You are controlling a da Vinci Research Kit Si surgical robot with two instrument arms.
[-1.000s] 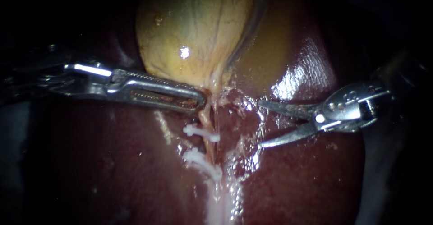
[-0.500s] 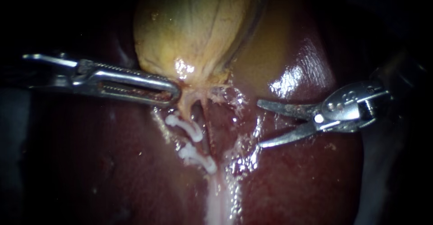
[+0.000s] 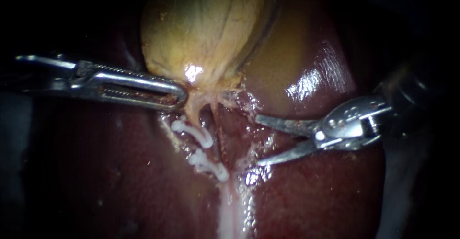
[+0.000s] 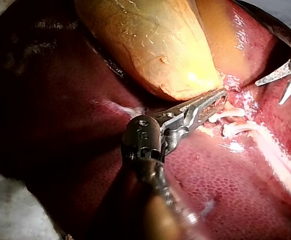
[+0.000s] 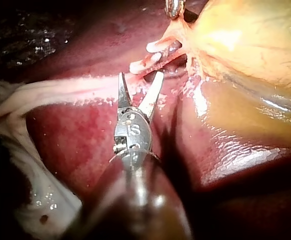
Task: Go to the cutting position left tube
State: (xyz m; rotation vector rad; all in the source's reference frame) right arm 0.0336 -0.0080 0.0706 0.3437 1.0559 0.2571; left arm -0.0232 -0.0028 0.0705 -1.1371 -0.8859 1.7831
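At 9 o'clock of right instrument (image 3: 258, 140), blades apart: left tube (image 3: 193, 111), likely soft, slippery; bite between clips (image 3: 194, 132); left instrument (image 3: 179, 96) clamps gallbladder (image 3: 201, 33).

2 clips (image 3: 194, 132) across tube (image 3: 193, 111), gallbladder (image 3: 201, 33) above

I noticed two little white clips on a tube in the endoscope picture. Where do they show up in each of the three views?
Endoscope view: the white clips sit near the centre, just below the gallbladder.
Left wrist view: white clips beside the left instrument tip, next to the gallbladder.
Right wrist view: white clips just ahead of the right instrument.
Shared landmark: the yellow gallbladder, close to the clips in each.
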